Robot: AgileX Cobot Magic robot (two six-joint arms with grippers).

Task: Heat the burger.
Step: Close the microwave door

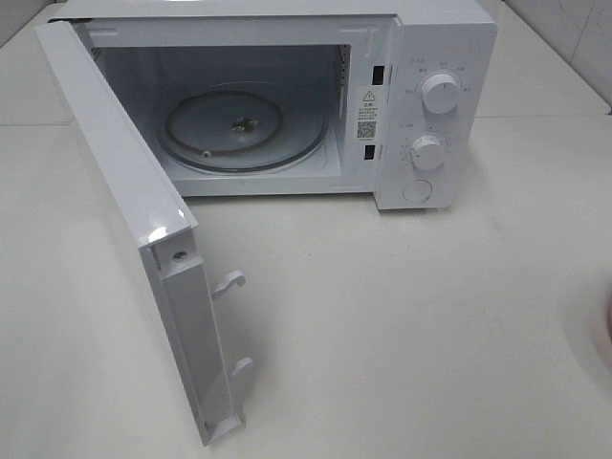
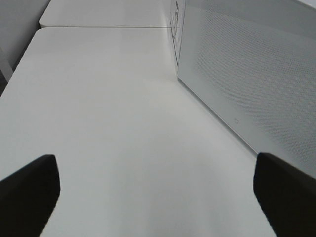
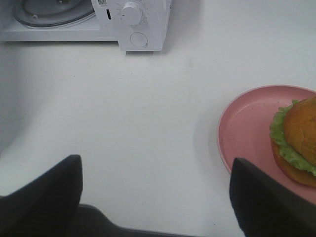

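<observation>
- While the microwave (image 1: 287, 105) stands open with its turntable (image 1: 234, 129) bare, the burger (image 3: 296, 140) sits on the pink plate (image 3: 247, 123), well apart from it.
- Both the left gripper (image 2: 158, 197) and right gripper (image 3: 155, 197) have jaws apart, holding nothing.
- Best grip the plate rim, keeping it level.

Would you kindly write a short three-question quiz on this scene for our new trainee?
1. True or false: the microwave door stands open.
2. What lies inside the microwave? A) the burger B) only the glass turntable C) a cup
3. Fill in: the burger sits on a ____ plate on the table.

Key:
1. True; the door is swung wide.
2. B; the burger is outside, seen in the right wrist view beside the right gripper, whose jaws stand open and empty.
3. pink
</observation>
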